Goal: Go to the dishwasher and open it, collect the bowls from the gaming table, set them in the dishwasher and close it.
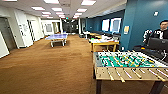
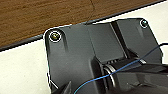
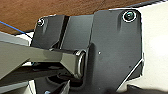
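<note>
The dishwasher is out of view, and so are the bowls. I can make out the pale cream gaming table at the front right. Both wrist views look across my own dark plates point(image 2: 82, 55) point(image 3: 110, 47), with brown carpet point(image 2: 37, 17) and my white body beyond them. I cannot tell from them how either gripper stands.
A green-field football table point(image 1: 125, 63) with rods stands close at the front right. A person point(image 1: 162, 31) is behind it by a dark screen. Further back are a wooden table point(image 1: 103, 43) with items on it and a blue table-tennis table point(image 1: 57, 37). Open brown carpet point(image 1: 45, 67) stretches ahead and to the left.
</note>
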Robot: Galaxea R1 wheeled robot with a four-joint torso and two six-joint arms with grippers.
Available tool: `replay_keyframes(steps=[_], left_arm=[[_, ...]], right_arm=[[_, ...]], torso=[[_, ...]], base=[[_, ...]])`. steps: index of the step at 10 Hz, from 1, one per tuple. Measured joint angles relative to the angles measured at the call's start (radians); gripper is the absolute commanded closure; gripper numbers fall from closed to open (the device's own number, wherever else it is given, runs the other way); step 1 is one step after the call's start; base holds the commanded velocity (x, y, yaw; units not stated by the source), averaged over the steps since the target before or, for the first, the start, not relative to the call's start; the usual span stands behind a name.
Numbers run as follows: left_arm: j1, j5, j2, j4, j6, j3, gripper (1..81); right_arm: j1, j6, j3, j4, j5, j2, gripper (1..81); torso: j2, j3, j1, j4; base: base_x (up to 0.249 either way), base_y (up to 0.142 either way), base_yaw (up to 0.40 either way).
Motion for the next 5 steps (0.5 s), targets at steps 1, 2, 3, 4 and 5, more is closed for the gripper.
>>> replay_keyframes(steps=[1,2,3,4,5], left_arm=[[0.000,0.000,0.000,0.000,0.000,0.000,1.0],[0.000,0.000,0.000,0.000,0.000,0.000,1.0],[0.000,0.000,0.000,0.000,0.000,0.000,1.0],[0.000,0.000,0.000,0.000,0.000,0.000,1.0],[0.000,0.000,0.000,0.000,0.000,0.000,1.0]], right_arm=[[0.000,0.000,0.000,0.000,0.000,0.000,1.0],[0.000,0.000,0.000,0.000,0.000,0.000,1.0],[0.000,0.000,0.000,0.000,0.000,0.000,1.0],[0.000,-0.003,0.000,0.000,0.000,0.000,1.0],[0.000,-0.004,0.000,0.000,0.000,0.000,1.0]], torso=[[0.000,0.000,0.000,0.000],[0.000,0.000,0.000,0.000],[0.000,0.000,0.000,0.000],[0.000,0.000,0.000,0.000],[0.000,0.000,0.000,0.000]], base=[[0.107,0.000,0.000],[0.107,0.000,0.000],[0.107,0.000,0.000],[0.107,0.000,0.000],[0.107,0.068,0.000]])
